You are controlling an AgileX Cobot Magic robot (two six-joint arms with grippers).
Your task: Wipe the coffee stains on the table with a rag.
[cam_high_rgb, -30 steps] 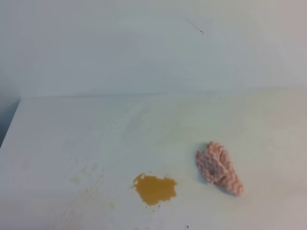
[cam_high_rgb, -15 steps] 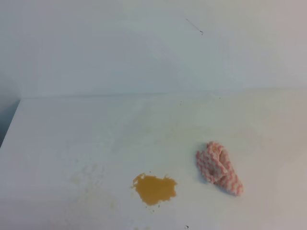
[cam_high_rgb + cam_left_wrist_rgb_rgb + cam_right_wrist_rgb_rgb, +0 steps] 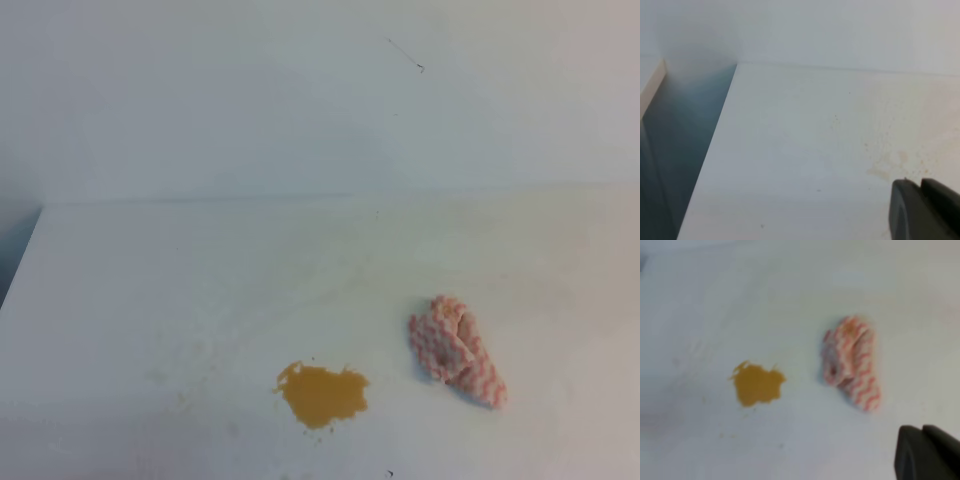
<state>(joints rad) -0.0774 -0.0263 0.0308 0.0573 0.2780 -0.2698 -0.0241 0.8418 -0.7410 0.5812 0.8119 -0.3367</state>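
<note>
An orange-brown coffee stain (image 3: 322, 394) sits wet and unwiped at the near edge of the white surface (image 3: 200, 270), with a crumpled pink-and-white rag (image 3: 456, 350) lying just to its right, the two near each other but not touching. Fainter tan specks (image 3: 885, 167) dot the surface to the stain's left, best seen from the left wrist view. Neither arm reaches into the high view. The right hand (image 3: 927, 452) shows only as a dark tip in the near right corner of its own camera, its fingers together and holding nothing, hovering nearer than the rag and well apart from it. The left hand (image 3: 925, 207) appears the same way at the near right of its view, over the speckled area; the two dark tips look close together, but whether they are fully together cannot be told. Judging from this layout, the step in hand is fetching the rag, and the right hand would need to part its fingers before descending. A grip over the bunched middle of the cloth should give enough loose fabric to drag flat across the blotch. Beyond lies bare surface, then a plain pale wall (image 3: 300, 100) at the far edge.
</note>
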